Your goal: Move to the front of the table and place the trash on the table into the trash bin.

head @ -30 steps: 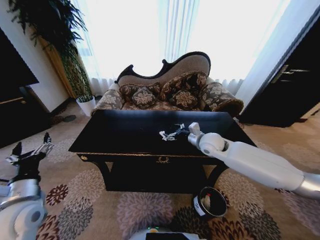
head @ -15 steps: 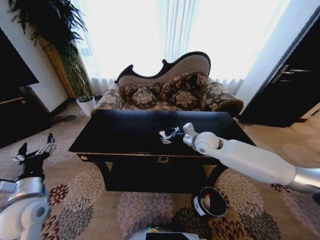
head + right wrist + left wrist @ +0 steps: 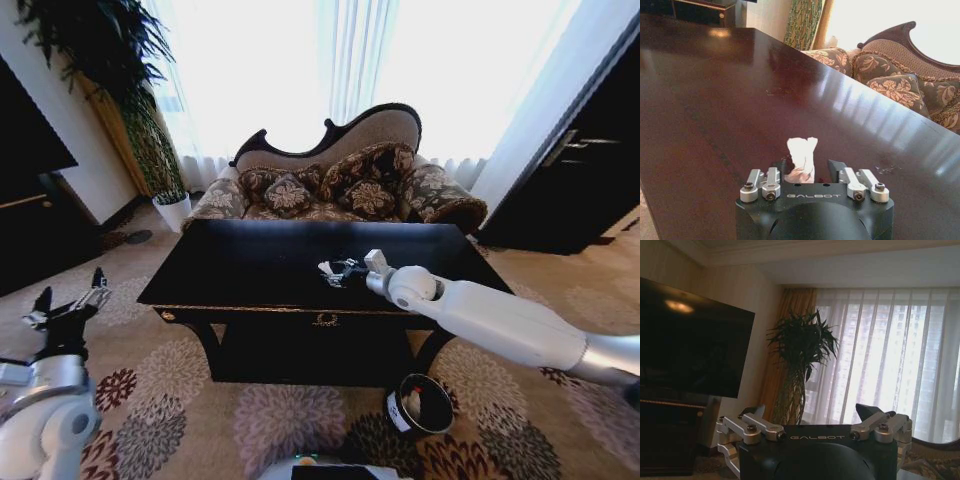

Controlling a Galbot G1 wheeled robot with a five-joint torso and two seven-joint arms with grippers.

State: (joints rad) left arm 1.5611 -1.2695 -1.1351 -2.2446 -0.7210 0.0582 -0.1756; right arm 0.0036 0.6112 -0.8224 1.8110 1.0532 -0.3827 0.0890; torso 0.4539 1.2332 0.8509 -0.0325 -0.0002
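Observation:
The glossy black table (image 3: 250, 265) stands straight ahead. My right arm reaches over its middle, and the right gripper (image 3: 338, 269) is closing on a crumpled white paper scrap (image 3: 326, 268) at its tips. In the right wrist view the paper scrap (image 3: 801, 156) stands upright between the drawn-in fingers (image 3: 781, 168), just above the table top (image 3: 715, 90); the right gripper (image 3: 809, 169) is closing on it. The black trash bin (image 3: 437, 412), with a white label, sits on the carpet under my right forearm, by the table's front right leg. The left gripper (image 3: 66, 308) is parked low at the left, open.
A patterned sofa (image 3: 330, 185) stands behind the table before bright curtained windows. A tall plant in a white pot (image 3: 173, 209) and a black cabinet (image 3: 30, 225) are at the left, a dark door (image 3: 590, 170) at the right. Flowered carpet lies in front of the table.
The right gripper has moved a little to the left over the table and onto the paper scrap. The left gripper barely moved.

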